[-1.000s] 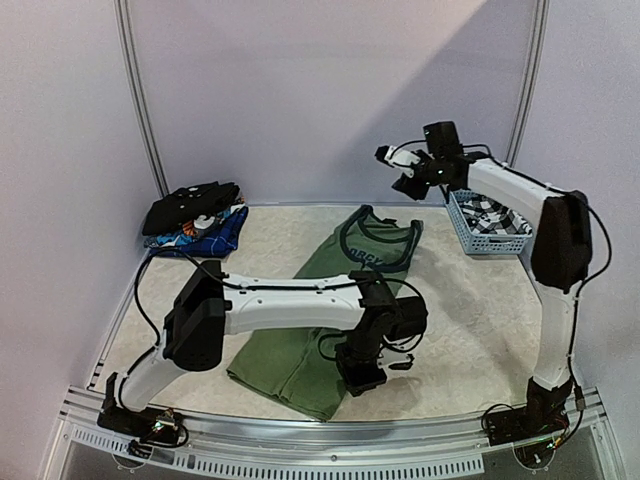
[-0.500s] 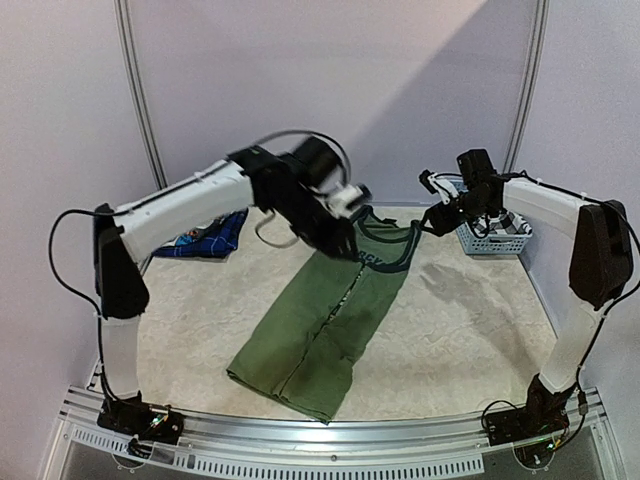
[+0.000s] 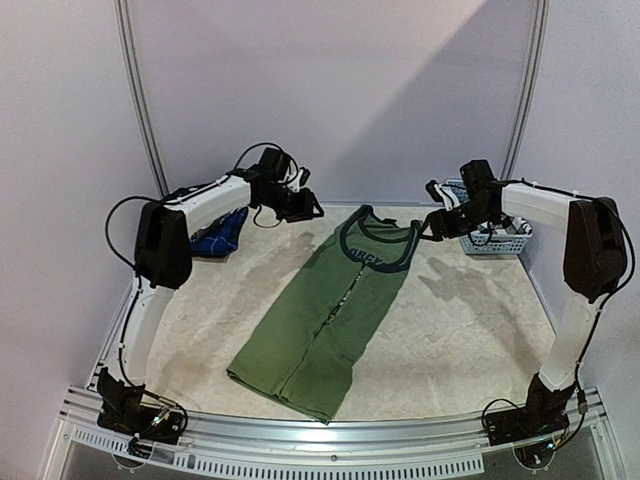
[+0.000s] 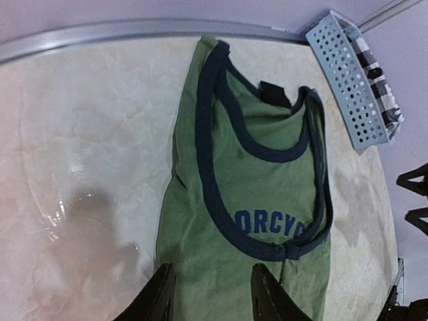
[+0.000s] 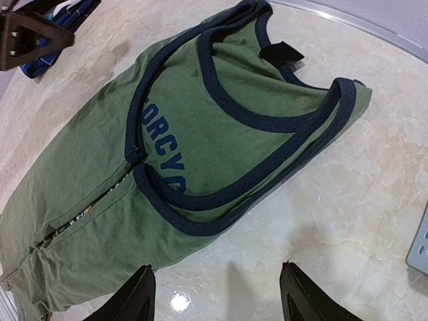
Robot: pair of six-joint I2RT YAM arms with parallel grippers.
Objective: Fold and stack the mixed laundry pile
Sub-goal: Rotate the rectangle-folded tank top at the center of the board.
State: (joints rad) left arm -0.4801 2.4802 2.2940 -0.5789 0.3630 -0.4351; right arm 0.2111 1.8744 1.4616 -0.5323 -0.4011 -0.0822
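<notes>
The olive-green T-shirt (image 3: pixel 330 305) with dark trim lies flat, folded lengthwise, slanting from the back centre toward the front edge. Blue lettering shows near its collar (image 4: pixel 267 224) (image 5: pixel 164 150). My left gripper (image 3: pixel 308 205) hovers open and empty left of the shirt's collar end, its fingers (image 4: pixel 160 297) above the cloth. My right gripper (image 3: pixel 432 222) hangs open and empty just right of the collar, over bare table (image 5: pixel 217 297). A blue piece (image 3: pixel 215 235) of the laundry pile lies at the back left, partly behind the left arm.
A light-blue lattice basket (image 3: pixel 495 238) (image 4: pixel 348 87) stands at the back right, holding a black-white check cloth (image 4: pixel 378 60). A raised metal rim (image 4: pixel 100 30) bounds the table's far edge. The right arm reaches over the basket.
The left arm has swung from the shirt's near end up to the back left, its jaws spreading. The right gripper has come down to beside the collar.
</notes>
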